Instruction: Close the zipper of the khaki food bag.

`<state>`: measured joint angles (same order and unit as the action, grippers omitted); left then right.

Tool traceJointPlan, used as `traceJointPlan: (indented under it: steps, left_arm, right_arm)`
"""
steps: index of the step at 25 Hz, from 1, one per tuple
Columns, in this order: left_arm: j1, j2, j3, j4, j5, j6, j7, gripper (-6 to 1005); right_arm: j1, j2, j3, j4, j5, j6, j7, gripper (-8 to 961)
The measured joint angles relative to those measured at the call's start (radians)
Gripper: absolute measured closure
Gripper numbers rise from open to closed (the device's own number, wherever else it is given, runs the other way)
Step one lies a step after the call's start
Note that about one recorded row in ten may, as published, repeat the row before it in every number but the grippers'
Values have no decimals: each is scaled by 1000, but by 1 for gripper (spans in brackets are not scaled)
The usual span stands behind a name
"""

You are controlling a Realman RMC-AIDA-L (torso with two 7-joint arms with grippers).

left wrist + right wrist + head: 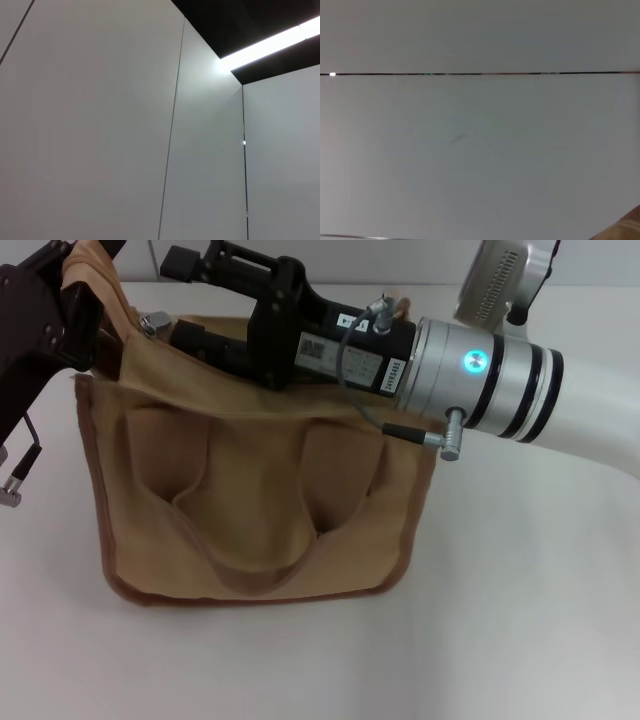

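Nearest, my right gripper (185, 300) reaches over the khaki food bag (250, 500) toward its top; it is open. My left gripper (85, 295) clenches the bag's corner beside it, steadying.

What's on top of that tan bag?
The right pincer and its black wrist lie across the top of the khaki food bag; the left pincer is at its left corner beside a handle. The zipper underneath is only partly covered.

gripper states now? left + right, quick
Left gripper: at the khaki food bag's top left corner against the fabric; closed on it.
Right gripper: over the bag's top panel; fingers open.
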<state>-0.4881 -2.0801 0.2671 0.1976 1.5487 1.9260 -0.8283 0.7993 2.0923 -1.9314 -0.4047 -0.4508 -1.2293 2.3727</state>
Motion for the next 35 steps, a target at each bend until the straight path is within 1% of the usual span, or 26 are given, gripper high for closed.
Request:
traceJointPlan:
  steps: [8, 12, 21, 30, 35]
  left_arm:
    - [-3, 0, 5, 0, -2, 0, 0, 979]
    - [-4, 0, 5, -1, -3, -1, 0, 979]
    - [-3, 0, 3, -3, -3, -6, 0, 979]
    - [-3, 0, 0, -3, -4, -1, 0, 978]
    - [-17, 0, 2, -18, -10, 1, -1, 978]
  right_arm:
    - [21, 0, -1, -3, 2, 24, -4, 184]
    - [32, 0, -42, -10, 56, 20, -19, 185]
    - [27, 0, -59, -19, 77, 12, -29, 184]
    - [28, 0, -70, -11, 80, 35, -42, 184]
    - [22, 0, -81, -3, 82, 43, -40, 183]
